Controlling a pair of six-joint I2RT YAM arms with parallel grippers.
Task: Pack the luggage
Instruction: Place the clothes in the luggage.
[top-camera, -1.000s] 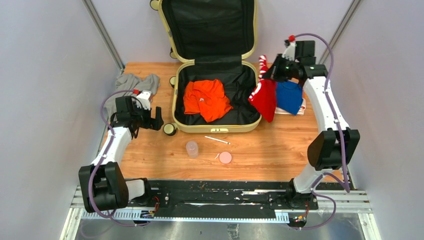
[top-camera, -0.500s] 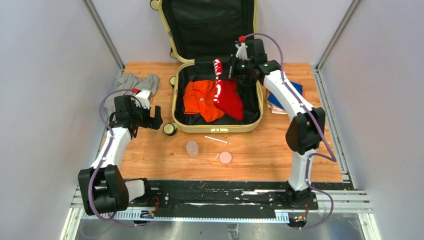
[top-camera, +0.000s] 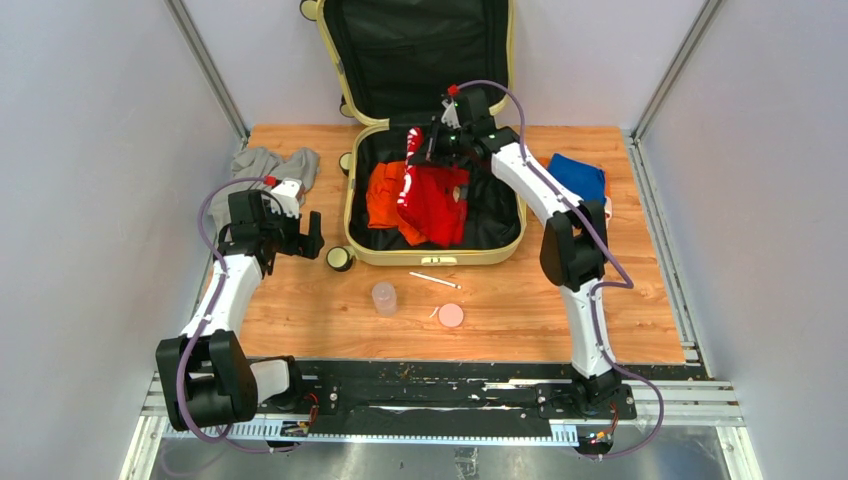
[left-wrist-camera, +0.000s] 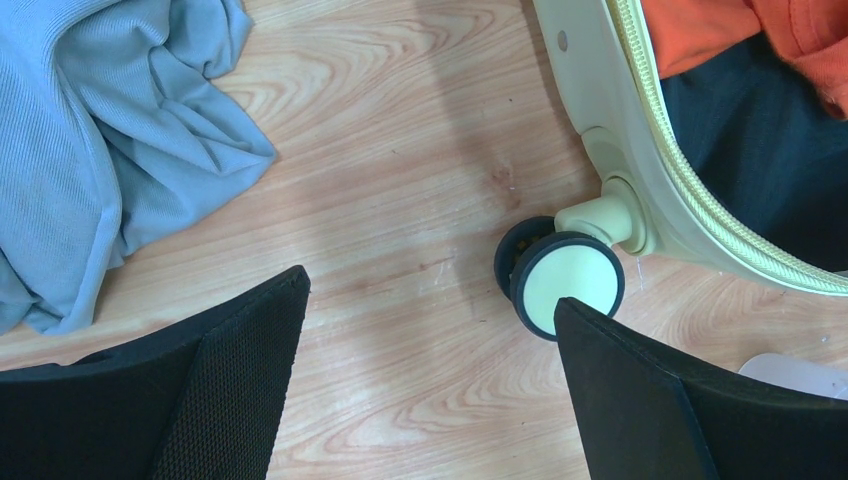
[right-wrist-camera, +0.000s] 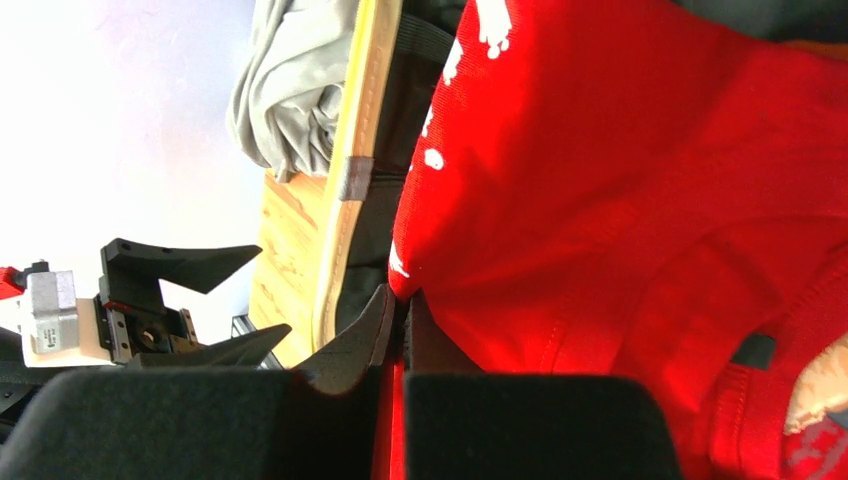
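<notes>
Big yellow luggage (top-camera: 348, 205) lies open at far middle of table (top-camera: 560, 300), lid standing up at back. Orange shirt (top-camera: 383, 196) inside, on left. Right gripper (top-camera: 430, 150) over luggage, pinched tight on red top (top-camera: 438, 200) with stripy sleeve. Red top covers part of orange shirt. Left gripper (top-camera: 312, 238) wide open, holds nothing, just left of luggage, close to wheel (top-camera: 340, 259). Grey cloth (top-camera: 265, 165) far left. Blue cloth (top-camera: 578, 178) right of luggage. Clear cup (top-camera: 384, 297), pink lid (top-camera: 451, 316), white stick (top-camera: 435, 280) on near side.

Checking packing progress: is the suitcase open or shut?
Open. The suitcase lid stands up at the back; an orange shirt lies inside, and the right gripper holds a red shirt over it.
</notes>
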